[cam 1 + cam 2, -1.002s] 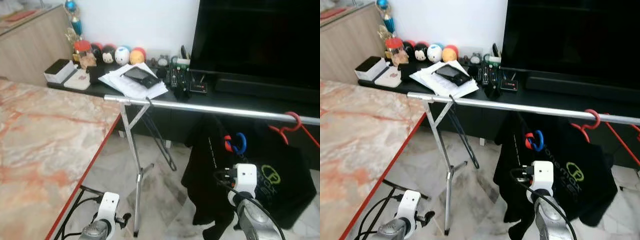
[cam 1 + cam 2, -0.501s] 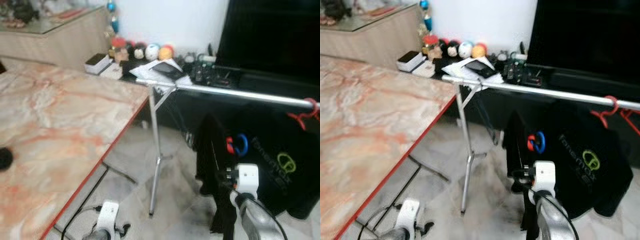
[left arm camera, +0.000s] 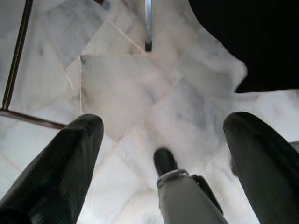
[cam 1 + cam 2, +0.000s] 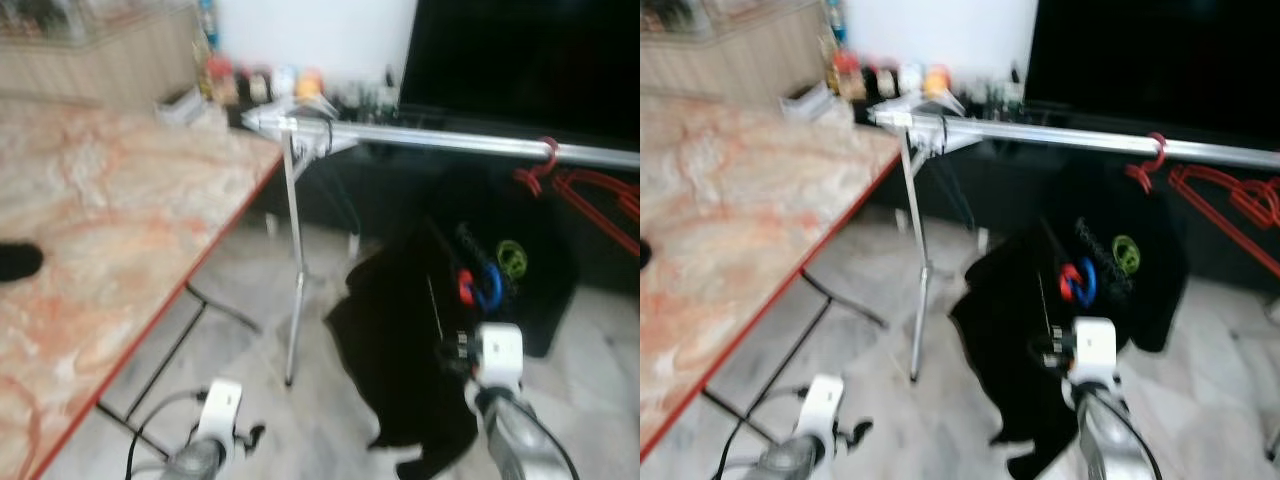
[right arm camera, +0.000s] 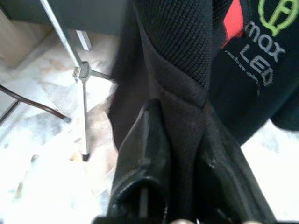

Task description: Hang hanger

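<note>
My right gripper is shut on a fold of a black shirt, low in front of the rail. The red and blue hooks of its hanger stick up just above my right wrist. The silver clothes rail runs across above them, well higher than the hooks. A red hanger hooks on the rail with a black garment with a green logo under it. My left gripper hangs open over the marble floor, holding nothing.
A marble table with a red edge fills the left, with a dark object on it. The rail's stand leg stands beside the table. More red hangers hang at the right. A large TV and a cluttered console lie behind.
The whole view has shifted and blurred as the camera moved. The rail still sits above the held hanger's hooks. My right gripper keeps its hold on the black shirt.
</note>
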### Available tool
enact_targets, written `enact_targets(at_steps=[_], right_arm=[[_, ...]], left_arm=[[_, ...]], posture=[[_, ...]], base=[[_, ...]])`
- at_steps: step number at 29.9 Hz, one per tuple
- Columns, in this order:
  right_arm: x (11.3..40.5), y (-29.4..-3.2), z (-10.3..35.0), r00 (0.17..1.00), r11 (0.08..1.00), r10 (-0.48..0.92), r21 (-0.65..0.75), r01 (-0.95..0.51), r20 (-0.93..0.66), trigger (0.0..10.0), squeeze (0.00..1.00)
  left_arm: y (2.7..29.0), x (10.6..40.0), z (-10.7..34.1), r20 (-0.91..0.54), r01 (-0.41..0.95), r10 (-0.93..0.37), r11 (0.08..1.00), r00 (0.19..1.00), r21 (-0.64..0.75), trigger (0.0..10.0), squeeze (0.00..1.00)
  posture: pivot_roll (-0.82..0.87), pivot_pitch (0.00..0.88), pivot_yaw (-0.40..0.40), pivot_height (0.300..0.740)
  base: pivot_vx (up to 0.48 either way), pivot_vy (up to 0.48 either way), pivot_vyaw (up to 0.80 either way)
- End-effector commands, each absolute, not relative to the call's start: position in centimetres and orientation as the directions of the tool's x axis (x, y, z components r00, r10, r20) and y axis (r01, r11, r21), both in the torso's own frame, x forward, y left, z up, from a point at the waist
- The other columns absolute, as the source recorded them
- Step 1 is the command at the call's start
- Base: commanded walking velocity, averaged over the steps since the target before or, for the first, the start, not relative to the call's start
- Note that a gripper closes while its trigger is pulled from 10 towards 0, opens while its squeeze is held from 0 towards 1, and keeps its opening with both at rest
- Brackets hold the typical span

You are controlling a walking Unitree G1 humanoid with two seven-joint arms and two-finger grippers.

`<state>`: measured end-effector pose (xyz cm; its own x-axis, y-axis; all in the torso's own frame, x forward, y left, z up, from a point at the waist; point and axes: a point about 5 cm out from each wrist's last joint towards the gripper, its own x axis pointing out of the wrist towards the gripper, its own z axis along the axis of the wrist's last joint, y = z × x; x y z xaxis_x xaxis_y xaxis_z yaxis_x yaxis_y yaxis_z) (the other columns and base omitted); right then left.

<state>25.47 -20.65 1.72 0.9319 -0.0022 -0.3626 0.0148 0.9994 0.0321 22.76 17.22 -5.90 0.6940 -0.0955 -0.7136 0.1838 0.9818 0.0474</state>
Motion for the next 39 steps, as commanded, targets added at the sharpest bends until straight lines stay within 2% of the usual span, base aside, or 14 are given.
enact_targets(at_steps=[1,11,16,25,29,34,36,38,39], right_arm=[[26.4,-20.5,2.9,0.950,1.000,0.002,0.027,0.007,-0.314,10.0,0.00],[25.6,-20.8,2.9,0.950,0.999,-0.006,0.030,0.017,-0.312,10.0,0.00],[22.9,-21.2,2.4,0.946,0.998,-0.037,0.036,0.051,-0.322,10.0,0.00],[19.7,-20.7,1.6,0.932,0.998,-0.022,0.040,0.038,-0.361,10.0,0.00],[19.4,-20.9,1.4,0.927,0.998,-0.029,0.035,0.045,-0.374,10.0,0.00],[20.8,-21.0,2.8,0.939,0.999,-0.016,0.042,0.033,-0.344,10.0,0.00],[22.5,-20.9,3.6,0.955,0.999,-0.011,0.040,0.023,-0.297,10.0,0.00],[23.1,-20.9,3.8,0.958,0.999,-0.007,0.038,0.019,-0.286,10.0,0.00],[24.3,-20.8,4.2,0.963,1.000,-0.005,0.023,0.012,-0.268,10.0,0.00]], left_arm=[[17.2,22.5,-6.1,-0.727,0.182,-0.092,0.982,0.681,0.047,10.0,0.00],[17.2,22.1,-6.3,-0.725,0.185,-0.093,0.982,0.682,0.048,10.0,0.00],[17.6,19.6,-7.5,-0.740,0.165,-0.082,0.986,0.667,0.039,10.0,0.00],[18.5,14.2,-9.7,-0.799,0.091,-0.013,0.994,0.602,0.052,10.0,0.00],[18.3,12.8,-10.2,-0.825,0.075,-0.004,0.996,0.565,0.046,10.0,0.00],[17.9,13.9,-9.9,-0.811,0.081,-0.021,0.996,0.585,0.033,10.0,0.00],[17.8,16.4,-8.9,-0.764,0.078,-0.015,0.996,0.645,0.046,10.0,0.00],[17.8,17.1,-8.6,-0.750,0.074,-0.012,0.996,0.662,0.050,10.0,0.00],[17.8,18.5,-7.9,-0.723,0.057,0.000,0.997,0.691,0.054,10.0,0.00]], posture=[[-0.10,0.000,0.011,0.740],[-0.09,0.000,0.013,0.740],[-0.10,0.017,0.007,0.740],[-0.07,0.199,-0.008,0.740],[-0.09,0.239,-0.012,0.740],[-0.10,0.239,-0.019,0.740],[-0.10,0.202,-0.021,0.740],[-0.10,0.190,-0.022,0.740],[-0.09,0.152,-0.020,0.740]], base=[[-0.356,0.000,0.00],[-0.359,0.000,0.00],[-0.360,0.000,0.00],[-0.359,0.000,0.00],[-0.359,0.000,0.00],[-0.359,0.000,0.00],[-0.174,0.000,0.00],[0.000,0.000,0.00],[0.000,0.000,0.00]])
